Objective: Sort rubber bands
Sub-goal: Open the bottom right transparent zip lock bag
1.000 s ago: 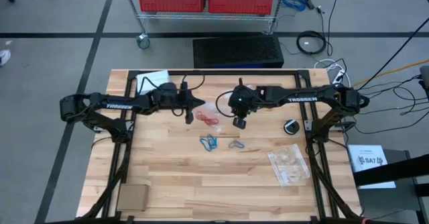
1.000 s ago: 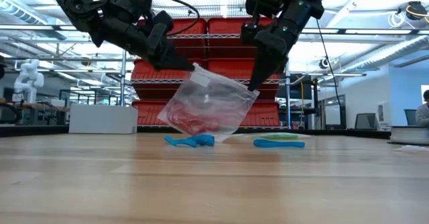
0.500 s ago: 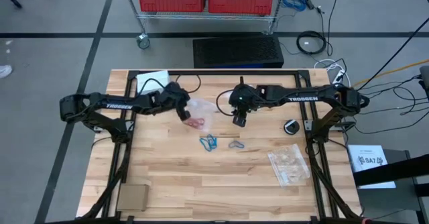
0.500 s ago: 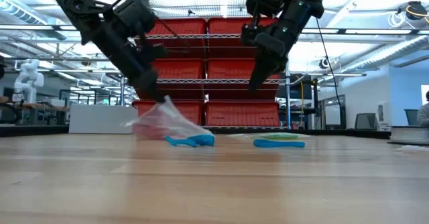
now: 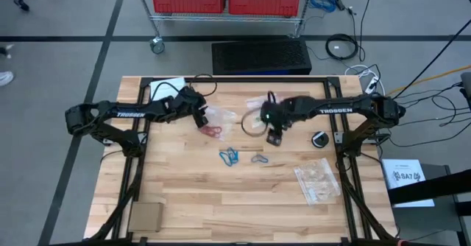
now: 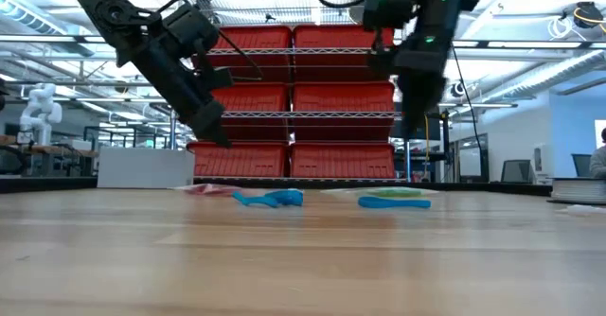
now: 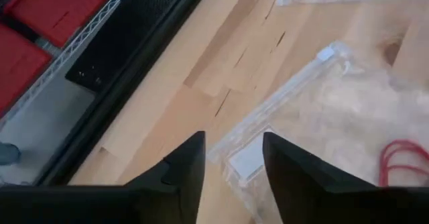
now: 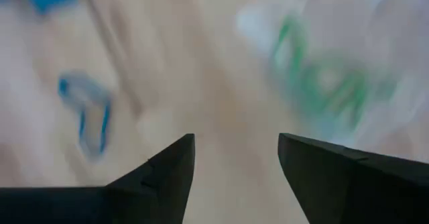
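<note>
1. Rubber bands lie in three groups near the middle of the wooden desk [image 5: 184,194]: the red rubber bands [image 5: 212,132] sit inside a clear plastic bag [image 5: 218,117] toward the back left, the blue rubber bands [image 5: 229,156] lie loose in a small cluster further forward, and a single bluish rubber band [image 5: 258,158] rests just beside that cluster on its right.
2. In the low view the blue cluster [image 6: 269,199] and a blue-and-green clump [image 6: 394,200] lie flat on the desk, well apart from each other.
3. The left end effector [image 5: 199,118] hovers above the bag's left edge. In the left wrist view its two fingers [image 7: 184,170] are parted with nothing between them, poised over the bag's sealed strip [image 7: 268,130], and a red loop [image 7: 402,160] shows through the plastic.
4. The right end effector [image 5: 274,135] hangs above the desk to the right of the bag, near a second clear bag [image 5: 254,121]. In its wrist view the fingers [image 8: 167,177] are spread and hold nothing; a blue band [image 8: 87,113] and a blurred green patch [image 8: 322,76] lie below.
5. A further clear bag [image 5: 316,180] of pale contents lies at the desk's front right, and a brown card [image 5: 145,217] at the front left.
</note>
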